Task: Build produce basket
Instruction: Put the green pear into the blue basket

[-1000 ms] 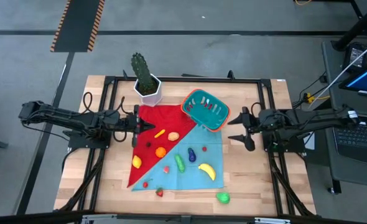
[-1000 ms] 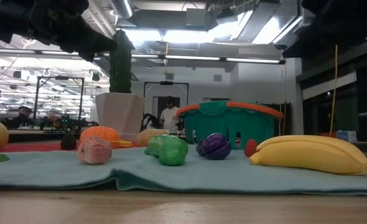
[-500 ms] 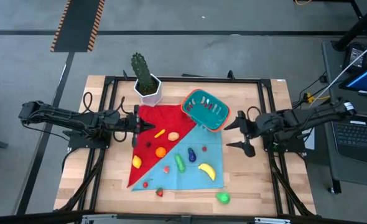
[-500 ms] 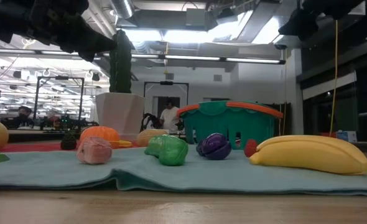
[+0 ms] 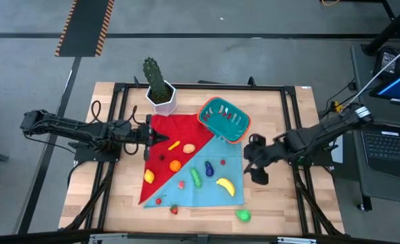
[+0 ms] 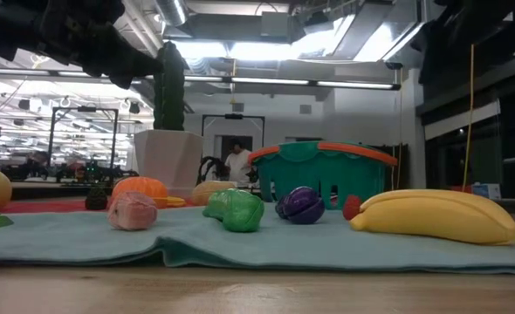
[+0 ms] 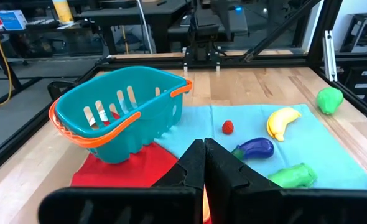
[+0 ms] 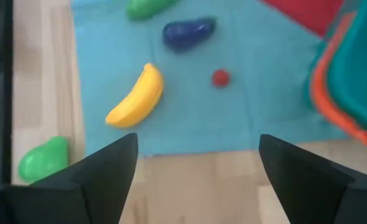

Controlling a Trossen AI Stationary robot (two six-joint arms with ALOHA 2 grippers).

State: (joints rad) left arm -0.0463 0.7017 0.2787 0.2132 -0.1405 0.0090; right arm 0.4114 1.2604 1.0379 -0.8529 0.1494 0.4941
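The teal basket (image 5: pixel 224 119) with an orange-red rim stands on the table at the far right corner of the cloths. The produce lies spread over a red cloth (image 5: pixel 167 129) and a teal cloth (image 5: pixel 217 152): banana (image 5: pixel 225 186), eggplant (image 5: pixel 209 168), cucumber (image 5: pixel 196 177), orange (image 5: pixel 175 165), lemon (image 5: pixel 148 176), carrot (image 5: pixel 174 145) and small red berries (image 5: pixel 222 162). My right gripper (image 5: pixel 253 161) hangs open above the teal cloth's right edge, tipped downward, right of the banana (image 8: pixel 137 96). My left gripper (image 5: pixel 161 137) is shut over the red cloth's left side, holding nothing.
A white pot with a cactus (image 5: pixel 161 91) stands at the far left of the cloths. A green fruit (image 5: pixel 243 215) lies on bare wood near the table's front edge. A black frame (image 5: pixel 207 86) runs around the table top.
My right gripper has travelled mainly toward the table's near edge and barely toward the teal cloth. It has tipped from a downward slant to pointing steeply down, and its fingers stay wide apart. No produce has moved.
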